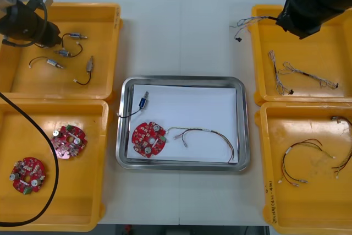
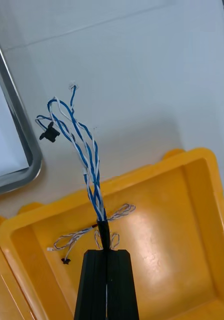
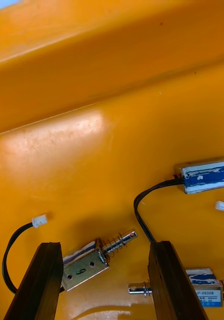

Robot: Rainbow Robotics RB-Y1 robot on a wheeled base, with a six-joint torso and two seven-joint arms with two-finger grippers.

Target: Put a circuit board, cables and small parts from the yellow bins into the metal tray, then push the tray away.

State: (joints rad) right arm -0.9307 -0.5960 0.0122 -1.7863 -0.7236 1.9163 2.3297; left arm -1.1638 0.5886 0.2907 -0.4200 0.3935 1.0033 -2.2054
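Twisted blue and white cable (image 2: 89, 155) pinched at one end in the right gripper (image 2: 108, 252), black fingers pressed together on it. Loose strands fanning out over the bare worktop (image 1: 181, 31), between the metal tray (image 1: 181, 80) and the far right yellow bin (image 1: 330, 48). More blue and white cables (image 1: 300, 75) lying on that bin's floor. Left gripper (image 3: 104, 245) low inside the far left yellow bin (image 1: 104, 31), fingers spread, a sprung small metal part (image 3: 84, 262) lying between them. Inside the white-floored tray at the worktop's middle: a red circuit board (image 1: 149, 138) by the near left corner, a red and yellow cable (image 1: 212, 136) beside it, a second small metal part (image 1: 144, 102) by the far left corner.
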